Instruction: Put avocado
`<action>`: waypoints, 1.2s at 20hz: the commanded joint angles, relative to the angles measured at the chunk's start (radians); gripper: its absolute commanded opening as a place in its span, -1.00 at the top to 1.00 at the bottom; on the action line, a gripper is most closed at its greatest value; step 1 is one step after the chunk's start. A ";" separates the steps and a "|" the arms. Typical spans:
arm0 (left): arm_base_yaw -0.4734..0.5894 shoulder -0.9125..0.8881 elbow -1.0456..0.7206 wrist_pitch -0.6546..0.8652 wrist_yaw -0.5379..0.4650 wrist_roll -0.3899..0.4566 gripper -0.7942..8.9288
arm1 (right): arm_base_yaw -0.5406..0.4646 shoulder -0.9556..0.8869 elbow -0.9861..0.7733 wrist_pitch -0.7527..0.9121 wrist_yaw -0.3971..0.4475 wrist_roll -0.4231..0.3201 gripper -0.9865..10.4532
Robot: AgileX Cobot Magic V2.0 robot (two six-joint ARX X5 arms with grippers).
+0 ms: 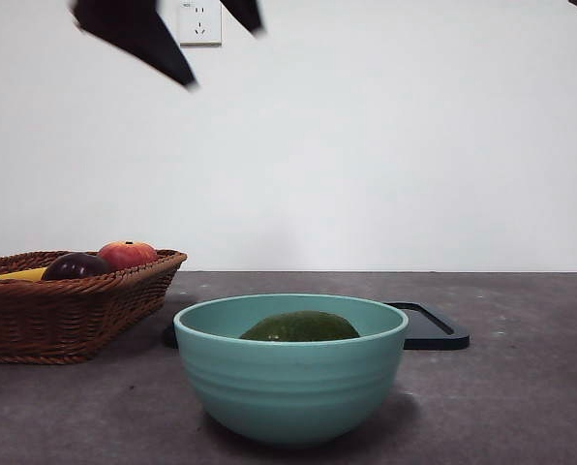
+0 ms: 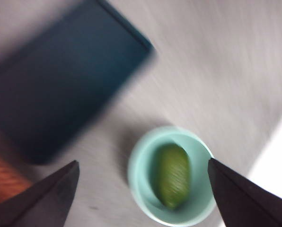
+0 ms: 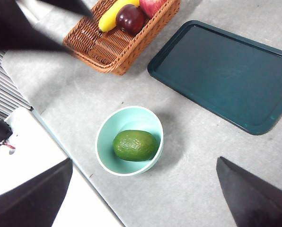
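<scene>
The dark-green avocado (image 1: 300,327) lies on its side inside a pale teal bowl (image 1: 288,378) near the table's front middle. It also shows as the avocado (image 2: 171,175) in the blurred left wrist view and as the avocado (image 3: 135,145) in the right wrist view. My left gripper (image 2: 143,161) hangs high above the bowl, open and empty; in the front view its jaws (image 1: 226,56) show black at the top left. My right gripper (image 3: 145,160) is also high up, open, holding nothing.
A wicker basket (image 1: 66,310) at the left holds a red apple (image 1: 127,254), a dark purple fruit (image 1: 74,265) and a banana (image 1: 17,275). A flat dark tray (image 1: 429,325) lies behind the bowl. A white surface (image 3: 46,156) borders the table near the bowl.
</scene>
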 commanded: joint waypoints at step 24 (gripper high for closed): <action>0.264 -0.476 -0.354 -0.159 0.433 -0.001 -0.06 | 0.151 0.363 0.018 0.020 0.092 0.010 0.00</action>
